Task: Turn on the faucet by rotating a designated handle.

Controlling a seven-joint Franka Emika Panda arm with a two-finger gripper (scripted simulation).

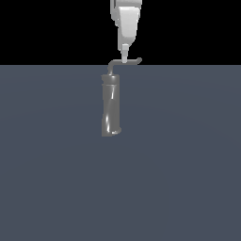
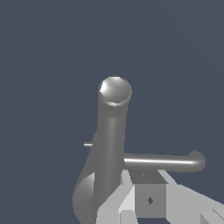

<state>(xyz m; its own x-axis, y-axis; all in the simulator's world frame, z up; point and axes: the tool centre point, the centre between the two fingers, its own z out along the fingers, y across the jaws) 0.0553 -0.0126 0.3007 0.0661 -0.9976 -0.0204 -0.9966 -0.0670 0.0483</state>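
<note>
We are working at the handle (image 1: pixel 126 61), the thin grey rod that is running sideways from the head of the faucet (image 1: pixel 111 106) and ending in a small upturned tip toward the exterior view's right. The faucet itself is standing upright on the dark grey desk (image 1: pixel 188 164), a glossy column slightly waisted in the middle, and the handle is branching off just above its collar.

Moving outward from the handle, the gripper (image 1: pixel 124 59) is hanging straight down over it, with its tip meeting the rod about midway between the column and the upturned end. In the wrist view the handle (image 2: pixel 164 162) is lying just beyond the pale gripper fingers (image 2: pixel 127 205), close beside the faucet (image 2: pixel 109 148), whose rounded cap is shining nearest the camera. We cannot tell from either view whether the gripper is closed around the rod or merely resting against it; the gap between its fingers is not showing.

We are judging this to be the contact step: the gripper is at the handle and the turn is about to be made. The next move is calling for a sideways sweep around the faucet's upright axis, keeping steady contact so the slim rod is not slipping out from under the fingers.
</note>
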